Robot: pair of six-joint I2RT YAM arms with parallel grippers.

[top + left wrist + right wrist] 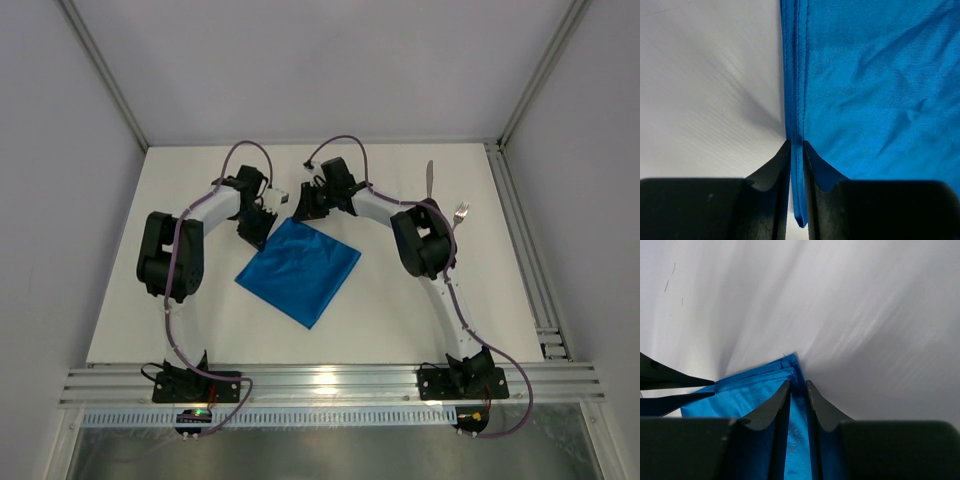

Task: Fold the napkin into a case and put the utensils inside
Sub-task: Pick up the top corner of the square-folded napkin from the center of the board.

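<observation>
The bright blue napkin lies as a folded diamond in the middle of the white table. My left gripper is shut on its hemmed upper-left edge; the hem runs up between the two black fingers. My right gripper is shut on the napkin's far corner, with doubled cloth layers between the fingers. The left gripper's fingertips show at the left edge of the right wrist view. The silver knife and silver fork lie at the back right, behind the right arm's elbow.
The table's right side ends at a metal rail. An aluminium rail with both arm bases runs along the near edge. Grey walls enclose the back and sides.
</observation>
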